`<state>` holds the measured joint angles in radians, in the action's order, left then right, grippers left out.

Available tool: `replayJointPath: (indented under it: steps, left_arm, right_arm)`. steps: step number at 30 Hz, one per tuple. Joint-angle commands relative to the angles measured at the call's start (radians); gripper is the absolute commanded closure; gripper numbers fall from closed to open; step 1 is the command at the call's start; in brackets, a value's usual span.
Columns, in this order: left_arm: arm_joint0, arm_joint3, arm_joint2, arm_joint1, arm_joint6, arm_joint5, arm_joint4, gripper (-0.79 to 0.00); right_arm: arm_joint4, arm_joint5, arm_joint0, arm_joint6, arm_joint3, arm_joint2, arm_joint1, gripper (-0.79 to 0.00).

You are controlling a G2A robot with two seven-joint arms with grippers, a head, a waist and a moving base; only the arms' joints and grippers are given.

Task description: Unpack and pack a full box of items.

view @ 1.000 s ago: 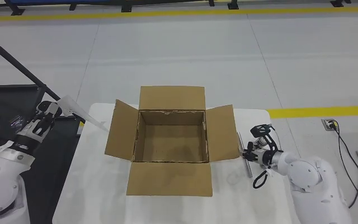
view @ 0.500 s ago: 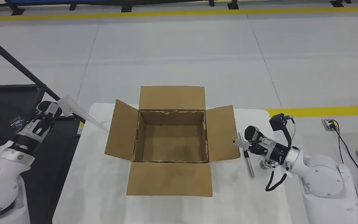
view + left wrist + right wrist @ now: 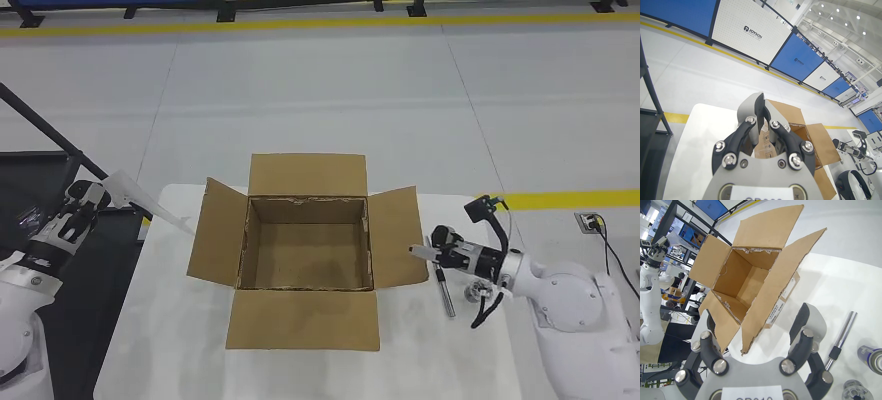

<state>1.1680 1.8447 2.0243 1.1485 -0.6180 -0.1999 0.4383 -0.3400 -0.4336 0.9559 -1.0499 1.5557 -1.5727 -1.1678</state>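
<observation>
Box (image 3: 303, 320) stands empty; right gripper (image 3: 418, 251), fingers apart, has swung off rod (image 3: 443, 291) toward flap (image 3: 395, 235); left gripper (image 3: 99, 191) stays clamped on bag (image 3: 135, 196); unpacking appears complete

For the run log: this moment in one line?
cardboard box open, empty | left gripper shut on clear plastic bag | right gripper open, near box | metal rod on table
</observation>
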Motion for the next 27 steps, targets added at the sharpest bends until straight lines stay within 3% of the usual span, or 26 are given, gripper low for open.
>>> replayJointPath:
  steps: [1,13,27]
  left_arm:
    - [0.0,0.0,0.0,0.0,0.0,0.0,0.0,0.0]
    - [0.0,0.0,0.0,0.0,0.0,0.0,0.0,0.0]
    - [0.0,0.0,0.0,0.0,0.0,0.0,0.0,0.0]
  right_arm:
    - [0.009,0.003,-0.017,-0.006,-0.021,0.012,0.002,-0.785]
    - [-0.013,0.061,-0.19,-0.001,-0.195,0.191,-0.008,-0.785]
    - [-0.003,0.056,-0.266,0.009,-0.265,0.284,-0.009,-0.785]
